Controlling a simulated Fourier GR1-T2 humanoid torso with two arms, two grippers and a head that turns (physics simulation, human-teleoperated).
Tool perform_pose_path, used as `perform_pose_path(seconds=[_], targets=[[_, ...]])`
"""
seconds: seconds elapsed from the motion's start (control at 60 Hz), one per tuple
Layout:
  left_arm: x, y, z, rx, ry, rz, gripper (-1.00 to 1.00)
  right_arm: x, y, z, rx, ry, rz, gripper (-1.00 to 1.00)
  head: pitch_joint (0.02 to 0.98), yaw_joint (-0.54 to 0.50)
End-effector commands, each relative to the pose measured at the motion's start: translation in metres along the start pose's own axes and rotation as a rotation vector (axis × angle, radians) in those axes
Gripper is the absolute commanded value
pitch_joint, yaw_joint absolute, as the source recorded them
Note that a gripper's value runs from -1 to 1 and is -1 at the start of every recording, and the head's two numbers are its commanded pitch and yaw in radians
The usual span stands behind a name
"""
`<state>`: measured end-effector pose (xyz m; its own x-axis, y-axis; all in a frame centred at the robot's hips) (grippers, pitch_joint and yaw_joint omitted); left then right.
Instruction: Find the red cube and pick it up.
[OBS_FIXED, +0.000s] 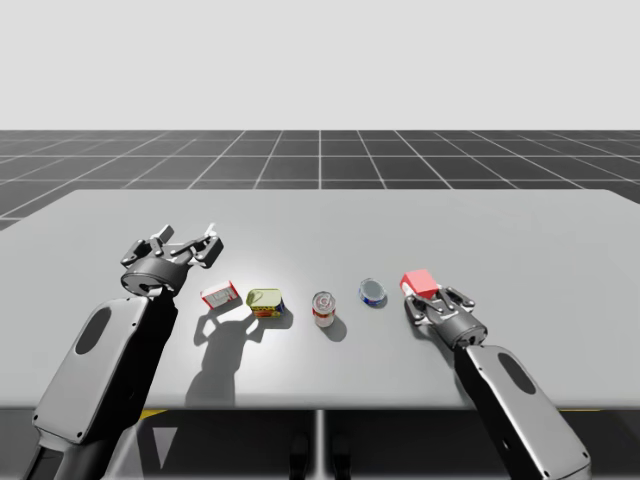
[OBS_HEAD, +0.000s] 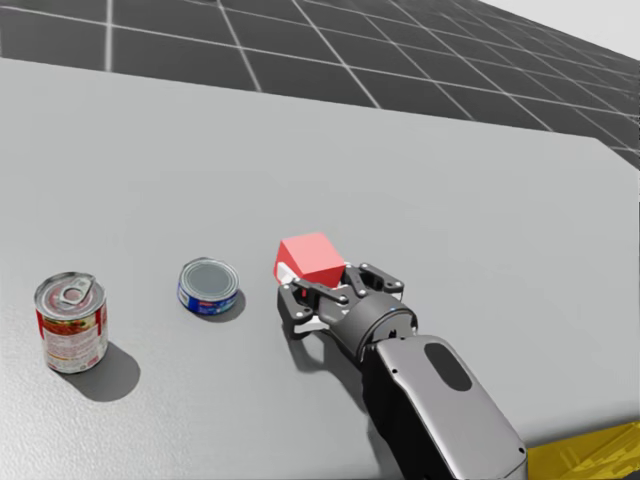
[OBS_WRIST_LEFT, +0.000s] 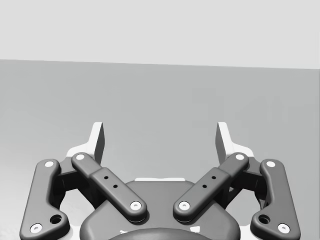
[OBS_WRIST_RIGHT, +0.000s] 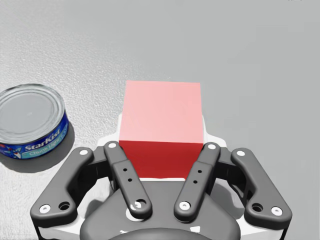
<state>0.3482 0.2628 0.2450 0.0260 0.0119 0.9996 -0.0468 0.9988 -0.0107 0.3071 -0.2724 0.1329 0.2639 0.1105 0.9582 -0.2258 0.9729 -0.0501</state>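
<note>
Snugly red cube (OBS_WRIST_RIGHT: 161, 107) clamped inside right hand (OBS_WRIST_RIGHT: 162, 134).

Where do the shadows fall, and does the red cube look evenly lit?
High view: shadows of my left gripper and the tall red can fall toward me. Right wrist view: the red cube has a pale top and a deeper red side.
</note>
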Motion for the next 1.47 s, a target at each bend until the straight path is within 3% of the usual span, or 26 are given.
perform_pose_path(seconds=[0.017,0.317,0.65,0.767,0.9,1.467], targets=[[0.0,0.0,0.0,-0.001,0.001,-0.002,-1.0,-0.013,-0.003,0.0,-0.062,0.047,-0.025,1.0,0.695,-0.42],[-0.003,-0.002,-0.001,-0.005,0.007,-0.007,-1.0,-0.015,-0.004,0.0,-0.066,0.033,-0.02,1.0,0.488,-0.42],[-0.003,-0.002,-0.001,-0.005,0.008,-0.006,-1.0,-0.006,-0.005,0.003,-0.066,0.009,-0.014,1.0,0.425,-0.42],[-0.003,-0.002,-0.001,-0.005,0.007,-0.005,-1.0,0.017,-0.006,0.011,-0.066,-0.042,-0.016,1.0,0.424,-0.42],[-0.003,-0.001,-0.002,-0.006,0.006,-0.004,-1.0,0.046,-0.012,0.015,-0.094,-0.113,0.005,1.0,0.424,-0.42],[-0.002,-0.001,-0.001,-0.002,0.004,-0.003,-1.0,0.176,-0.029,0.049,-0.146,-0.38,0.047,1.0,0.432,-0.42]])
